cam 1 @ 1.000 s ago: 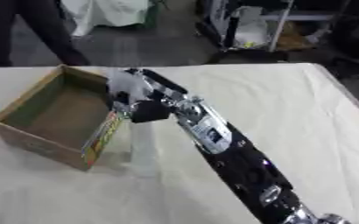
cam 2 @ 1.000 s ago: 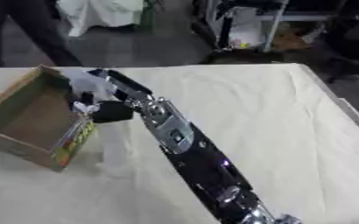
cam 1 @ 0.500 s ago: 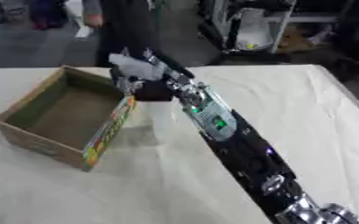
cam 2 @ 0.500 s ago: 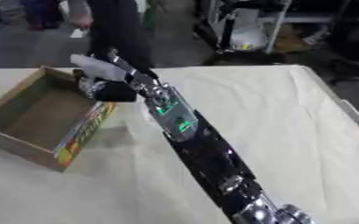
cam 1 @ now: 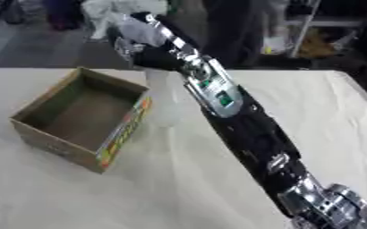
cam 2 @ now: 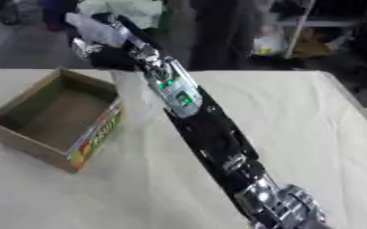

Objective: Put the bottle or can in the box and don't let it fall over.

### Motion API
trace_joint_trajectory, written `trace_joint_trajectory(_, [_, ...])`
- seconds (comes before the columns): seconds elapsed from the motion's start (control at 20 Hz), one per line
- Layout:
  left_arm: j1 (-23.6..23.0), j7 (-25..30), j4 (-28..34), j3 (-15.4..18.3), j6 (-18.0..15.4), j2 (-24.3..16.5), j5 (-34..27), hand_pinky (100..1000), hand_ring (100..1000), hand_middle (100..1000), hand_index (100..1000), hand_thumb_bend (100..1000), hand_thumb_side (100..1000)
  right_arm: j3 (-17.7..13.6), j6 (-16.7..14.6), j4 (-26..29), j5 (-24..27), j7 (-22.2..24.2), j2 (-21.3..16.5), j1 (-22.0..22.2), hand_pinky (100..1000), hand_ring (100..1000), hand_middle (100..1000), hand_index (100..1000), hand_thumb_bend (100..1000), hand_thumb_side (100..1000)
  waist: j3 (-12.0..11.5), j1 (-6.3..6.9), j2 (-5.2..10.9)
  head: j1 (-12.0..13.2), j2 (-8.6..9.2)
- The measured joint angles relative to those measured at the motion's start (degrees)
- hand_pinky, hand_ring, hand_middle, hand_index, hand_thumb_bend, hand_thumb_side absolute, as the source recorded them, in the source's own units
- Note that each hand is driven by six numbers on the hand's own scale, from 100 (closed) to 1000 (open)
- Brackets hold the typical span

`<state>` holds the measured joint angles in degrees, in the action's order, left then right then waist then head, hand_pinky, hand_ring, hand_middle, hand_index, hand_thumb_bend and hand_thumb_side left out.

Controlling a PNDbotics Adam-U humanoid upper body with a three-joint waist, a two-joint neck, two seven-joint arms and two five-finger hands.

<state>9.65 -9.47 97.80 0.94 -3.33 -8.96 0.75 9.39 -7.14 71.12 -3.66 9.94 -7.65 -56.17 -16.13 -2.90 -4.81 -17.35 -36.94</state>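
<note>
Reaching from the 5 o'clock corner toward 11 o'clock, the robot's right hand (cam 1: pixel 143 39) hangs raised above the far edge of the table (cam 1: pixel 312 112), its fingers curled round the top of a pale, translucent bottle (cam 1: pixel 164 100). Blur hides how tightly the fingers close, though the hand appears wrapped on the bottle's neck. The bottle hangs upright below the hand, its body showing as a whitish column just to the 3 o'clock side of the cardboard box (cam 1: pixel 81 117); its base is clear of the cloth. It is outside the box, beside the right wall, not over the opening.

The box sits open-topped at the 9 o'clock side of the table, turned askew so that one corner points toward 6 o'clock. Its inside is plain brown and holds nothing that can be seen. A strip of green, yellow and red print runs along the outer wall facing the bottle.

The right arm (cam 1: pixel 249 129), black with silver joints and a green-lit panel near the wrist, crosses the middle of the scene on a diagonal. A cream cloth covers the table. Beyond the far edge, toward 12 o'clock, lies a dim workshop floor with white bags and shelving. The left hand shows in neither view.
</note>
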Motion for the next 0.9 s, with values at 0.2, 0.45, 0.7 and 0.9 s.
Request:
trace_joint_trajectory(0.2, [2.18, 1.28, -0.42, -1.25, 0.01, 0.70, -0.80, 553, 1000, 923, 832, 448, 658, -0.90, 1.42, 0.11, 1.89, -0.97, -0.03, -1.05, 525, 518, 233, 390, 100, 420, -4.61, -0.13, -0.84, -2.37, 0.64])
trace_joint_trajectory(0.45, [4.55, 2.13, -1.12, -2.00, 0.01, 1.45, -1.25, 553, 1000, 922, 832, 448, 657, -1.62, 2.34, -0.62, 3.07, -1.79, 0.44, -1.81, 541, 533, 244, 396, 100, 436, -8.82, -1.01, -1.86, -5.44, 1.35])
trace_joint_trajectory(0.7, [5.92, 2.55, -1.40, -2.43, -0.06, 1.49, -1.29, 552, 1000, 923, 831, 450, 658, -2.18, 2.13, -2.23, 3.41, -1.69, 1.68, -1.59, 553, 554, 260, 406, 100, 470, -10.02, -2.06, -3.24, -7.02, 1.82])
trace_joint_trajectory(0.9, [6.21, 2.59, -1.43, -2.49, -0.02, 1.50, -1.19, 552, 1000, 923, 831, 445, 661, -2.46, 0.94, -3.46, 4.52, -0.70, 3.66, 0.25, 628, 714, 481, 609, 100, 494, -9.80, -2.91, -4.50, -7.36, 2.05])
